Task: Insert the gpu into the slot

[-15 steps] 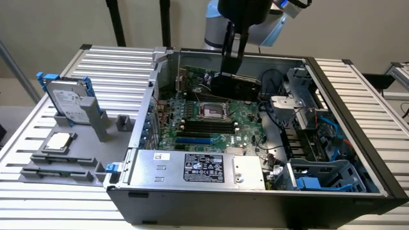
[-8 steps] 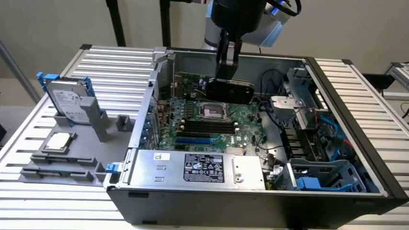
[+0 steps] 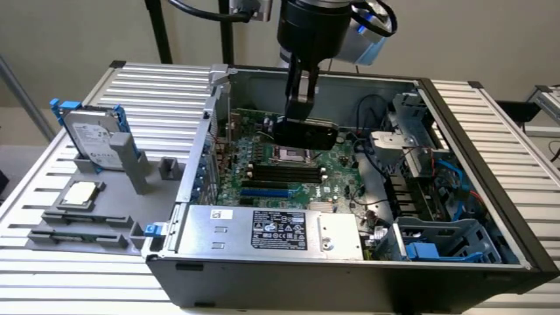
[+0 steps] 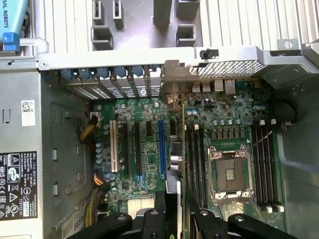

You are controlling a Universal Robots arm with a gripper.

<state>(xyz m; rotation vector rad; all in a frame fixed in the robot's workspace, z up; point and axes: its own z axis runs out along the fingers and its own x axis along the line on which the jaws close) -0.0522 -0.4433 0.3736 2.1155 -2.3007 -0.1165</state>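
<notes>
Above the open case [image 3: 350,289], your gripper [image 3: 302,125] pinches the gpu [image 3: 306,134], a flat black card, from above and holds it clear of the green board [image 3: 337,170]. In the wrist view the gpu [image 4: 182,149] shows edge-on, hanging just beside the blue slot [image 4: 161,149], on the side toward the memory slots [image 4: 261,164]. The slot [image 3: 265,193] lies empty. You appear to have the pickup done; the card is not yet aligned or seated.
</notes>
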